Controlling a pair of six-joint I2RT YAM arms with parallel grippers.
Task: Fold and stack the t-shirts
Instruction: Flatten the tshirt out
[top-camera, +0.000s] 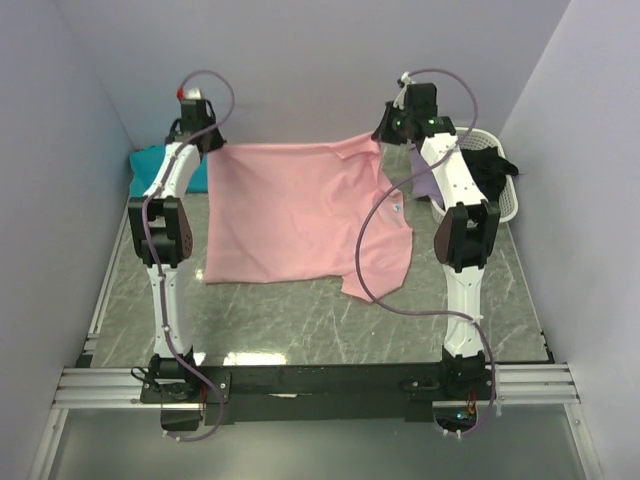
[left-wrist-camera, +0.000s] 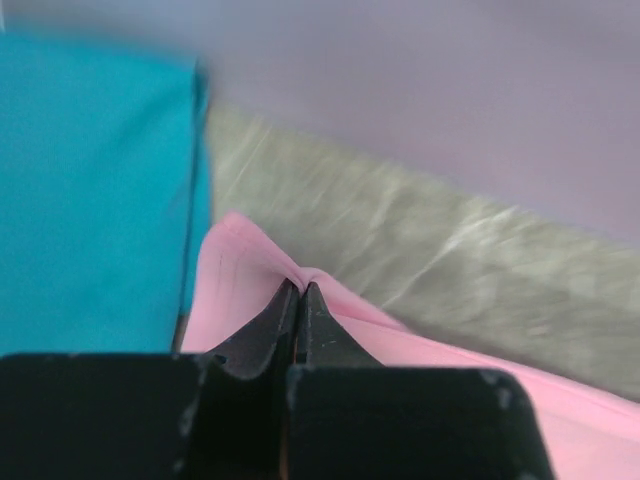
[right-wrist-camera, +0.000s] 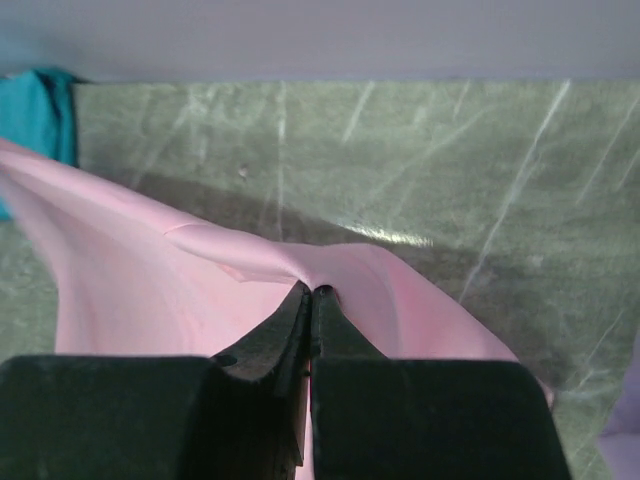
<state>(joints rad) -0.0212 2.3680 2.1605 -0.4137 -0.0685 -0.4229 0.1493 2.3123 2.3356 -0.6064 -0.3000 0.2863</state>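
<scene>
A light pink t-shirt is stretched between both grippers at the back of the table, its near part lying on the marble top. My left gripper is shut on the shirt's far left corner; the wrist view shows pink cloth pinched at the tips. My right gripper is shut on the far right edge, with pink cloth pinched at its tips. A folded teal shirt lies at the back left, also in the left wrist view.
A white basket at the back right holds dark and lavender cloth. Purple walls close in the back and both sides. The marble table top shows bare near the arm bases.
</scene>
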